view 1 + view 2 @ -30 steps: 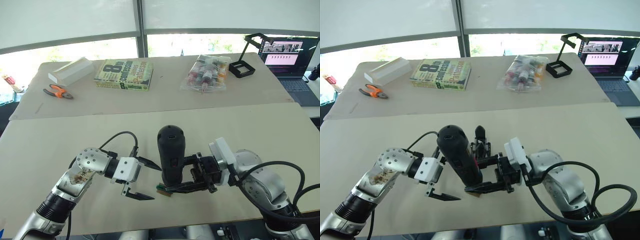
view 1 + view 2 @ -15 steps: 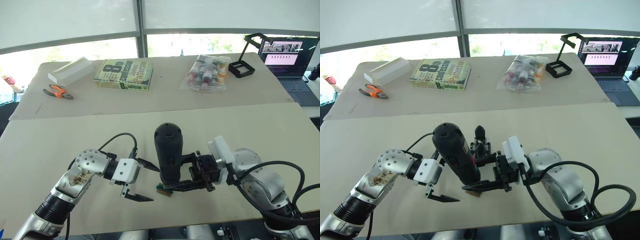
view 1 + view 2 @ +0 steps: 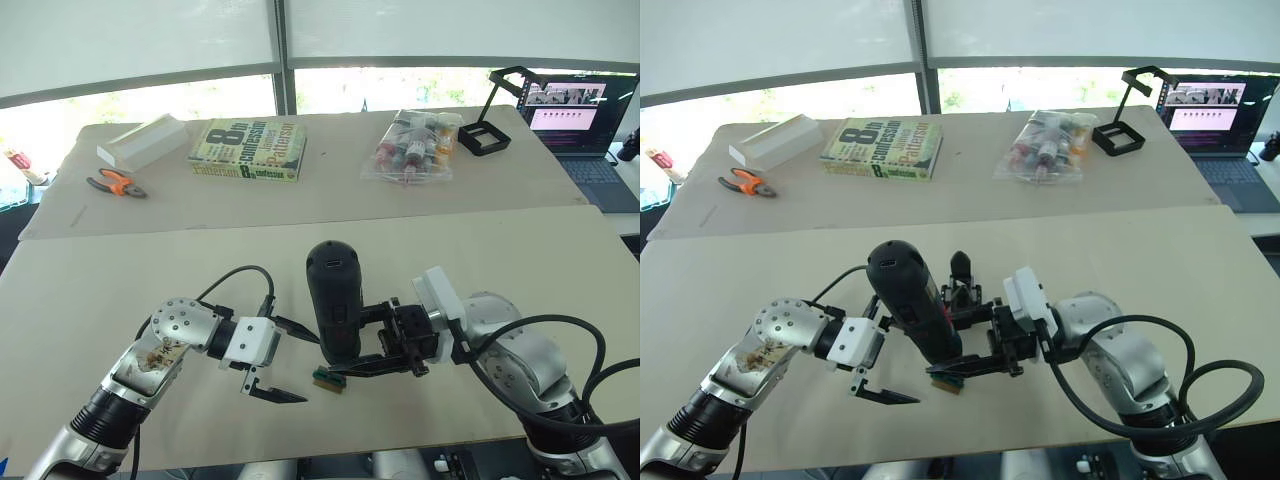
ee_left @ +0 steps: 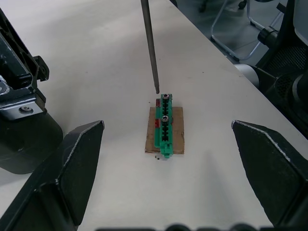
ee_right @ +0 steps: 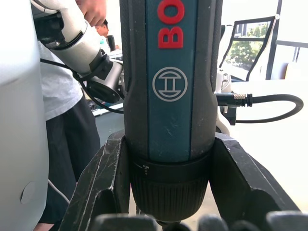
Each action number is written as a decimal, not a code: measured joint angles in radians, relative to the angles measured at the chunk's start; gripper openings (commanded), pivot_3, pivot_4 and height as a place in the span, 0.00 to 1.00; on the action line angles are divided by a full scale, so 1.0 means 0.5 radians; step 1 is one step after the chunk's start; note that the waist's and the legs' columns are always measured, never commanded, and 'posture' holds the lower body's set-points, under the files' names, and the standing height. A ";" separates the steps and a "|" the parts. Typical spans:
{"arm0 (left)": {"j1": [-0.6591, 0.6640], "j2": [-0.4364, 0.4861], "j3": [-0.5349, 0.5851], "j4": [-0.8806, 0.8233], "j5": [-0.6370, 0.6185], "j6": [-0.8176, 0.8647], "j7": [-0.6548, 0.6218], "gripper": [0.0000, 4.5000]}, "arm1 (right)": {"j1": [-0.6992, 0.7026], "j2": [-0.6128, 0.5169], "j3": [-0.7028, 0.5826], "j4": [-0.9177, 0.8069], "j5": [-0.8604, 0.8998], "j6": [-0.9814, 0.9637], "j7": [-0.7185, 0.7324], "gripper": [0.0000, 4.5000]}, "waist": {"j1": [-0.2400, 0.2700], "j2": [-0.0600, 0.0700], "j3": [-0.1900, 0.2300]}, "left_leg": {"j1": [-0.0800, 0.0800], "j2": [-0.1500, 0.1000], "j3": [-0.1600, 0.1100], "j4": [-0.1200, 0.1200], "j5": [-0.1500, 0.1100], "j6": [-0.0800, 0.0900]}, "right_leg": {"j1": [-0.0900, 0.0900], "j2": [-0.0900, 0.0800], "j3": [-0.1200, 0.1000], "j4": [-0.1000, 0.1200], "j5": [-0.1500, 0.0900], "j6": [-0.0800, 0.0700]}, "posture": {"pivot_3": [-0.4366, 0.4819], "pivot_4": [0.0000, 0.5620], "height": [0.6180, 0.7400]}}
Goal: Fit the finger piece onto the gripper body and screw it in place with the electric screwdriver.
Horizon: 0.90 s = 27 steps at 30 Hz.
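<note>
My right gripper (image 3: pixel 352 340) is shut on the electric screwdriver (image 3: pixel 334 305), a thick black cylinder held nearly upright over the near table. Its thin metal bit (image 4: pixel 150 43) ends just above a tiny green-and-brown block (image 4: pixel 164 125) lying flat on the table. Just behind the screwdriver stands the gripper body (image 3: pixel 960 287), with one pointed black finger sticking up. My left gripper (image 3: pixel 298 364) is open, its fingers just short of the green block. The finger piece is standing on the gripper body.
On the far table lie a book (image 3: pixel 248 150), orange pliers (image 3: pixel 115 183), a white box (image 3: pixel 142 142), a bag of small bottles (image 3: pixel 412 145), a black stand (image 3: pixel 488 130) and a laptop (image 3: pixel 580 118). A person (image 5: pixel 62 96) stands behind the screwdriver in the right wrist view.
My right gripper has carried the screwdriver slightly to the left, so more of the green block shows. The left arm has not moved.
</note>
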 measured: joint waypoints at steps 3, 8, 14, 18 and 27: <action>0.000 -0.003 0.000 0.000 0.001 -0.003 0.000 1.00 | -0.026 0.005 0.000 0.000 0.000 0.017 -0.001 0.42 | 0.000 0.000 0.000 | 0.000 0.000 0.000 0.000 0.000 0.000 | 0.000 0.000 0.000 0.000 0.000 0.000 | 0.48 0.27 1.00; -0.016 -0.005 0.000 0.001 0.002 -0.020 -0.001 1.00 | -0.031 0.015 0.000 0.000 0.000 0.025 -0.007 0.42 | 0.001 0.000 0.000 | 0.000 0.000 0.000 0.000 0.000 0.000 | 0.000 0.000 0.000 0.000 0.000 0.000 | 0.48 0.27 1.00; -0.028 -0.005 0.000 0.001 0.002 -0.041 -0.001 1.00 | -0.020 0.010 0.000 -0.017 0.000 0.030 -0.013 0.42 | -0.001 0.000 0.000 | 0.000 0.000 0.000 0.000 0.000 0.000 | 0.000 0.000 0.000 0.000 0.000 0.000 | 0.48 0.27 1.00; -0.028 -0.005 0.000 0.002 0.002 -0.043 -0.003 1.00 | -0.006 0.008 0.001 -0.063 0.003 0.036 -0.033 0.42 | -0.001 0.000 0.000 | 0.000 0.000 0.000 0.000 0.000 0.000 | 0.000 0.000 0.000 0.000 0.000 0.000 | 0.48 0.27 1.00; -0.035 -0.005 0.000 0.009 0.002 -0.044 -0.006 1.00 | 0.015 0.002 0.003 -0.077 0.004 0.047 -0.035 0.42 | -0.001 0.000 0.000 | 0.000 0.000 0.000 0.000 0.000 0.000 | 0.000 0.000 0.000 0.000 0.000 0.000 | 0.48 0.27 1.00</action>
